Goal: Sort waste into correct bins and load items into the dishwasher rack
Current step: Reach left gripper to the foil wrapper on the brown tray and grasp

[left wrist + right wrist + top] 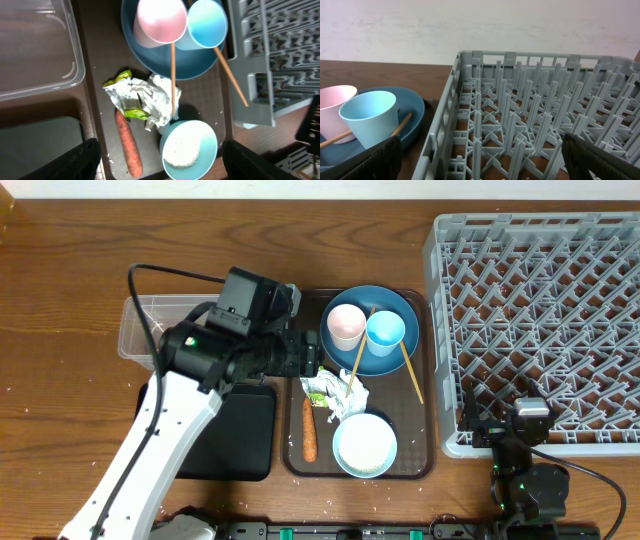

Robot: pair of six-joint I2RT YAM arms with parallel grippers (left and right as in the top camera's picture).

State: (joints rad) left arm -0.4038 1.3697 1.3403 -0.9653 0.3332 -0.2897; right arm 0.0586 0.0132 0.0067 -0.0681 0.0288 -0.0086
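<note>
The grey dishwasher rack fills the right side of the overhead picture, its upright pegs bare. Left of it, at the centre, lies the brown serving tray. The white left arm rises from the lower left, over the black tray, which sits just beside the serving tray's left edge. The clear plastic tub lies above the black tray, partly under the arm.

On the upper half of the serving tray rests the round blue plate, with the pink cup and the light-blue cup standing on it side by side, touching. At the tray's lower right sits the pale bowl, with a mound of white rice in it.

The crumpled white-and-green wrapper lies between plate and bowl. The orange carrot lies below it, left of the bowl. One chopstick slants from the plate onto the wrapper; the other chopstick runs off the plate toward the tray's right edge. A few loose rice grains dot the tray near the carrot.

The left gripper hangs over the serving tray's upper left edge, jaws spread wide and gripping nothing. The right gripper, at the rack's lower edge, is likewise spread wide.
</note>
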